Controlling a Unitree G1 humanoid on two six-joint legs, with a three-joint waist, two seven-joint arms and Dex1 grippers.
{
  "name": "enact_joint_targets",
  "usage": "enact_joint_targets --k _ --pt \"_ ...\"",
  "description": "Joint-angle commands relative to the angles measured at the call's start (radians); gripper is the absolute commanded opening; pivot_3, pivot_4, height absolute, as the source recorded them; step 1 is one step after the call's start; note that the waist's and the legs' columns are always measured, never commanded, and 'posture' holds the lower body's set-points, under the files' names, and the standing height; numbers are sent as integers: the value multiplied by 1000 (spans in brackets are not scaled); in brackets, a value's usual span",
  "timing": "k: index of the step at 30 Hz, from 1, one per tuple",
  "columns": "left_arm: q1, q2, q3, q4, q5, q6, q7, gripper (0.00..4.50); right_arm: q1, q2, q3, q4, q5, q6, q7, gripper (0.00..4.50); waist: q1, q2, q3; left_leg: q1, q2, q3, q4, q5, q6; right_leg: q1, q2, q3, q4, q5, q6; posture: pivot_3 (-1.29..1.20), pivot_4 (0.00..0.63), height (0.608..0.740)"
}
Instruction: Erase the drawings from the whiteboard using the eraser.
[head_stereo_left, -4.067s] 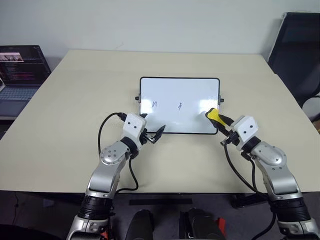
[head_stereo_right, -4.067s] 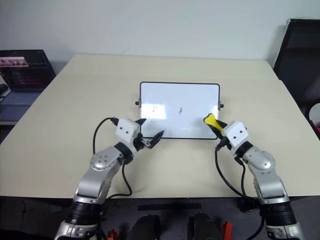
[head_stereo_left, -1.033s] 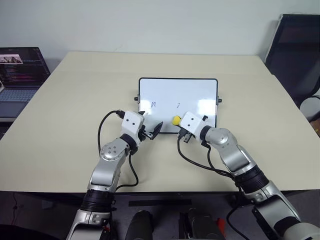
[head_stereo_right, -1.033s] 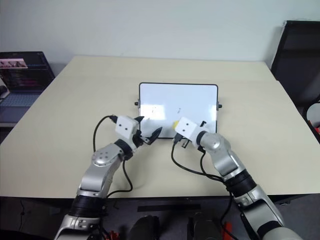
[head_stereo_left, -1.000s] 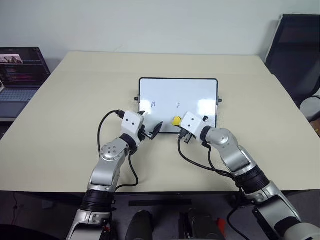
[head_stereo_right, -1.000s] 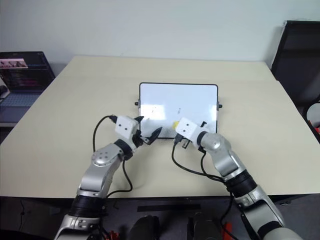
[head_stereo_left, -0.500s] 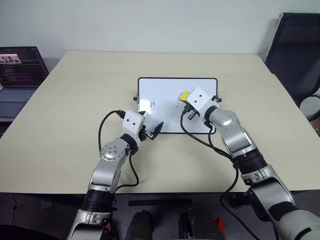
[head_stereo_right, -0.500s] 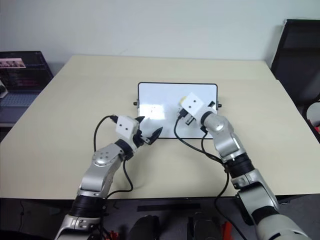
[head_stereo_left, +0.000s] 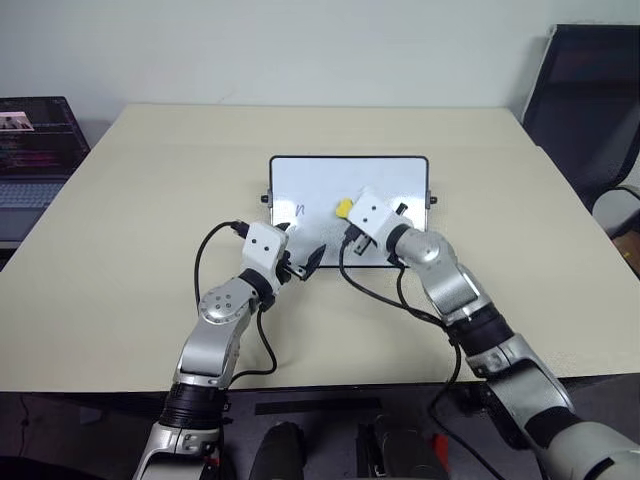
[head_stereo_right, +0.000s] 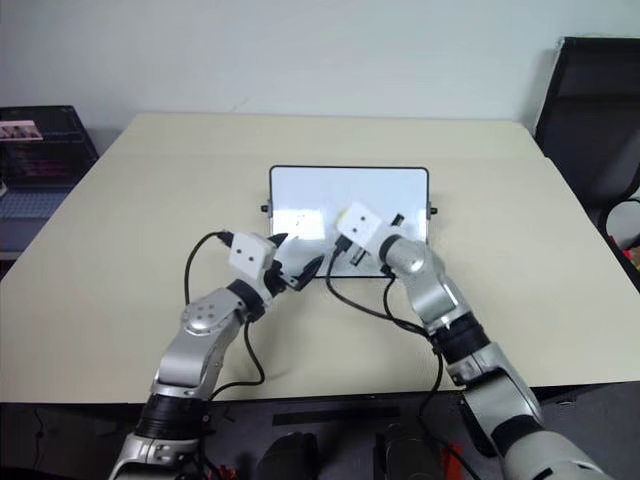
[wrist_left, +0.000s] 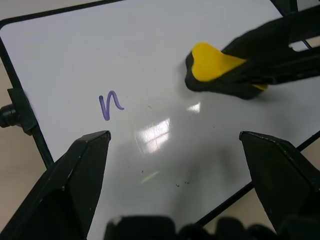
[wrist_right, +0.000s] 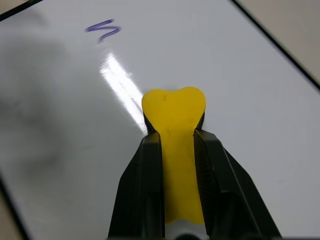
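The whiteboard (head_stereo_left: 320, 178) lies flat in the middle of the table. My right gripper (head_stereo_left: 349, 211) is shut on the yellow eraser (head_stereo_left: 344, 207), whose tip rests on the board's middle (wrist_right: 173, 107). Of the drawings, a purple n-like squiggle (wrist_left: 110, 105) shows on the board's left part, a short way left of the eraser (wrist_left: 210, 62). My left gripper (head_stereo_left: 306, 262) stands open and empty at the board's near edge, its fingers (wrist_left: 85, 165) spread wide over the glossy surface.
The beige table (head_stereo_left: 150, 200) stretches wide around the board. A laptop (head_stereo_left: 30, 150) sits off the table's left side and a black chair (head_stereo_left: 590, 90) stands at the right. Black cables (head_stereo_left: 205, 260) loop from both wrists.
My right gripper swept the eraser from the board's near edge up across its middle, then left toward the squiggle. The short stroke seen earlier no longer shows. The left arm stayed put.
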Motion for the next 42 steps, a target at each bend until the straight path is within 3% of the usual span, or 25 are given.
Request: enact_joint_targets --k 1,14,23,30,42 --pt "3 3 11 -59 -7 -2 10 4500 59 -25 16 -54 -13 63 35 662 0 0 0 0 0 0 0 0 0 0 0 0 0 0 0 0 150 740" --pt "3 9 17 -51 -8 -8 13 4500 173 -97 -135 -327 96 119 76 662 7 0 1 -4 0 -1 -1 0 0 -2 0 0 -1 0 0 0 150 740" --pt "40 26 51 -69 -9 -5 34 4500 278 -118 -321 -498 309 44 115 662 7 0 1 -5 0 -2 -2 0 0 -3 0 -1 -2 0 0 0 150 740" --pt "37 27 46 -69 -7 -3 38 4500 398 -137 -294 -497 287 -75 90 662 8 0 1 -5 -1 -2 -2 0 0 -3 0 -1 -3 -1 0 0 150 740" --pt "11 37 47 -55 -7 -4 29 4500 366 -131 -239 -431 206 -62 8 662 8 0 1 -4 -1 -1 -2 0 0 -3 0 -1 -2 -1 0 0 150 740"
